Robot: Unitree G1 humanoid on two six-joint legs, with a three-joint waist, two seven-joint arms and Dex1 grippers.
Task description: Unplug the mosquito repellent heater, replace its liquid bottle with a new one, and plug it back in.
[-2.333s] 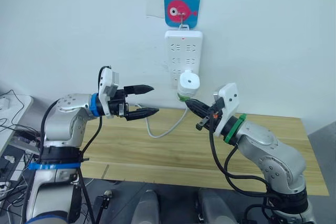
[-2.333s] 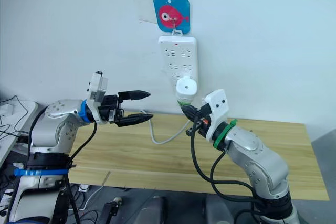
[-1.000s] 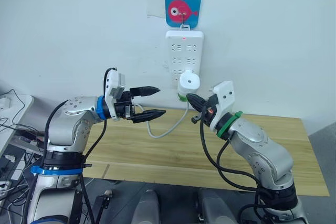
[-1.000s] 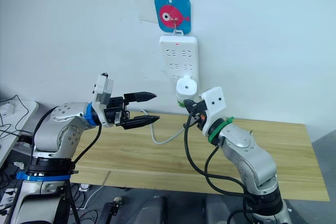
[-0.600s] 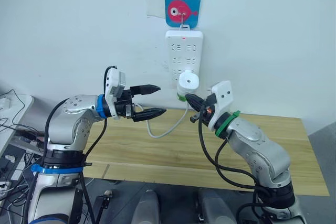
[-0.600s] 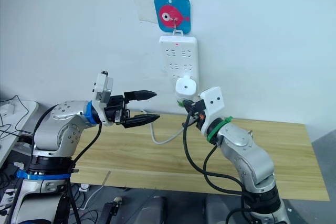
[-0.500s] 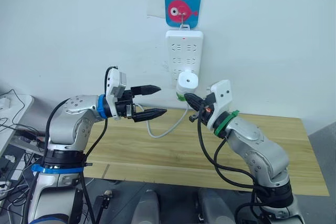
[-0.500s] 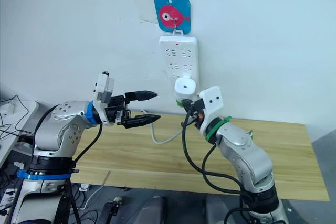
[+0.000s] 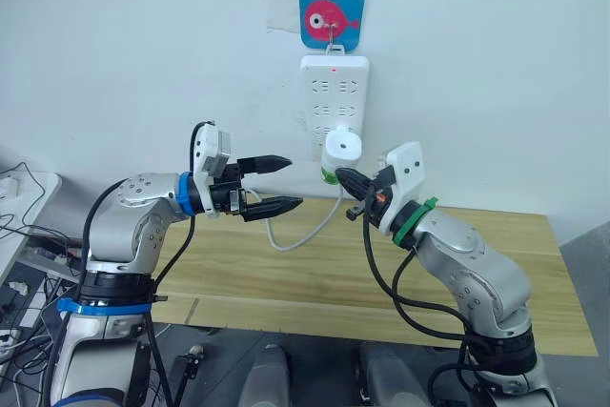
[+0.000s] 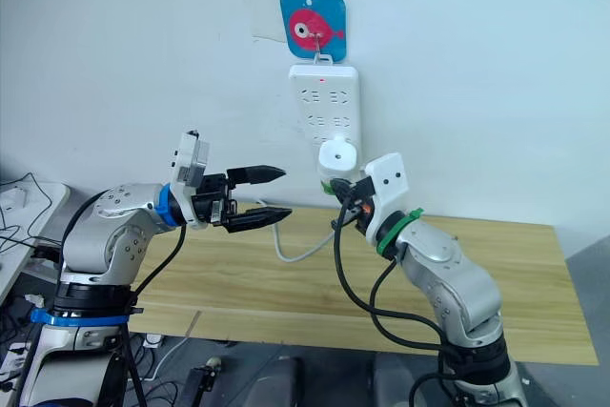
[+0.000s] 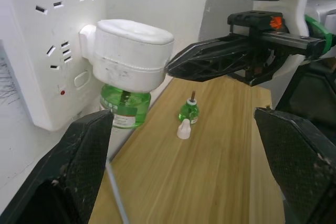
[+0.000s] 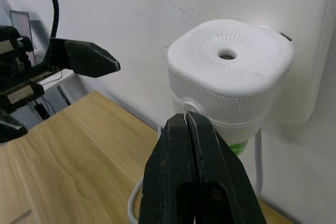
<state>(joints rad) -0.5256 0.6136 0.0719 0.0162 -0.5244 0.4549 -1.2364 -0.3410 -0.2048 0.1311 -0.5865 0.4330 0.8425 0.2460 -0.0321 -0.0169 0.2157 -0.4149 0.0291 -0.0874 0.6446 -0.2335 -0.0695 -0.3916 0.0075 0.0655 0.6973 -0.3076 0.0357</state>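
Observation:
The white mosquito repellent heater (image 9: pixel 343 148) sits plugged into the lower part of the wall power strip (image 9: pixel 334 92), with its green liquid bottle (image 11: pixel 125 109) screwed in beneath. My right gripper (image 12: pixel 186 118) is shut with nothing between its fingers, and its tip rests against the heater's lower side. My left gripper (image 9: pixel 294 181) hangs open in the air a short way left of the heater. A second small green bottle (image 11: pixel 189 111) stands on the wooden table (image 9: pixel 305 269), with a white cap (image 11: pixel 184 128) beside it.
The power strip hangs from a blue fish-picture hook (image 9: pixel 331 14) on the white wall. Its white cable (image 9: pixel 291 240) droops onto the table. More cables and a socket strip (image 9: pixel 8 188) lie off the table's left end.
My left gripper has moved only slightly right toward the heater. My right gripper has shifted only slightly, still shut beside the heater.

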